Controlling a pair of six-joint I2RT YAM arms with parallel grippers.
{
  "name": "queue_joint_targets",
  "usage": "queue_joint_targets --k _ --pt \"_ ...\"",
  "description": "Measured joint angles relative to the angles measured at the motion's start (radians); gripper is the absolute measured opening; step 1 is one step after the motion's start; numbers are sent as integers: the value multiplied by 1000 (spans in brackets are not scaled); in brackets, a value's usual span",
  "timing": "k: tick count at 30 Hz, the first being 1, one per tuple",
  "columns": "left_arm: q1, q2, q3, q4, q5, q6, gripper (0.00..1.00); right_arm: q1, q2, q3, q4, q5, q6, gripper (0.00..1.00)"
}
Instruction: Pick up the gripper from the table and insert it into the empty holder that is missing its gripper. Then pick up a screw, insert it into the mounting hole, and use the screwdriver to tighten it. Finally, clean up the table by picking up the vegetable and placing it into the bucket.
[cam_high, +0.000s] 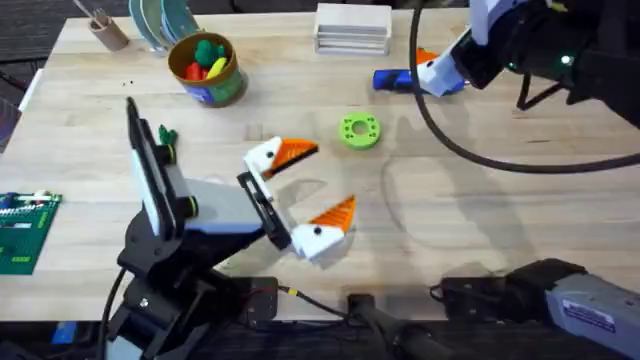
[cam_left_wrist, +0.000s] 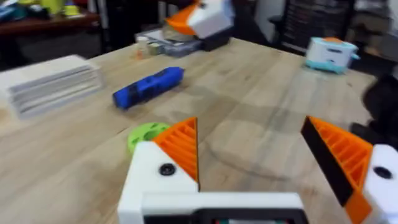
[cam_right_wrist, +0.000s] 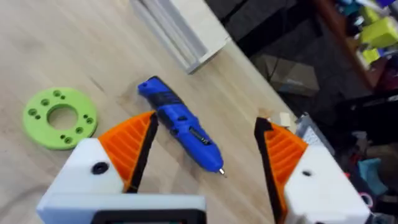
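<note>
While the left arm sits low over the near-middle of the table, we see its gripper (cam_high: 305, 190) spread wide, both white bases carrying orange ribbed pads (cam_high: 337, 211), nothing between them. Arm body runs from the lower-left base up and to the right, wrist roughly level with the tabletop (cam_high: 480, 200).

Right arm reaches far across to the back right, and its gripper (cam_high: 437, 72) hangs over the blue screwdriver (cam_high: 392, 79). In the right wrist view we see that gripper (cam_right_wrist: 208, 165) parted, fingers straddling the screwdriver (cam_right_wrist: 180, 130) without touching it; the tool lies flat on the wood, narrow tip pointing toward the table edge.

Left wrist view: our left gripper (cam_left_wrist: 255, 168) points across the table at the screwdriver (cam_left_wrist: 148, 87) and the right gripper (cam_left_wrist: 199, 18) above and beyond it.

Bright green ring with holes (cam_high: 360, 131) lies flat between the two grippers, just ahead of the left one.

Bucket (cam_high: 207, 68) stands at the back left, upright, with colourful toy pieces inside. Small dark green vegetable (cam_high: 166, 137) lies on the table at the left, nearer than the bucket, partly behind the left arm's link.

White stacked box (cam_high: 352, 28) sits at the back edge, just left of the screwdriver. Green circuit board (cam_high: 24, 232) lies at the left edge.

We cannot tell where the loose orange wedge or any screw is.
</note>
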Motion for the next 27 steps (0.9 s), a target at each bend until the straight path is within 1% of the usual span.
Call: queue_joint_targets --k 2,5,8,11,13,16,21,24,27 --pt "0 0 14 -39 -80 -36 992 0 1 0 -17 0 5 991" --pt "-1 3 93 -169 -211 -72 993 0 1 0 -20 0 16 991" --pt "-1 36 275 -367 -377 -91 993 0 1 0 -21 0 23 992" --pt "-1 110 508 -554 -568 -99 993 0 1 0 -21 0 27 991" --pt "-1 185 673 -683 -704 -98 993 0 1 0 -20 0 27 992" --pt "-1 314 886 -852 -877 -75 993 0 1 0 -21 0 27 991" --pt "-1 529 1174 -1116 -1154 -32 991 0 1 0 -25 0 27 992" --pt "-1 630 1299 -1225 -1279 -16 990 0 1 0 -54 0 27 992" --pt "-1 696 1384 -1285 -1349 -10 990 0 1 0 -95 0 27 992"
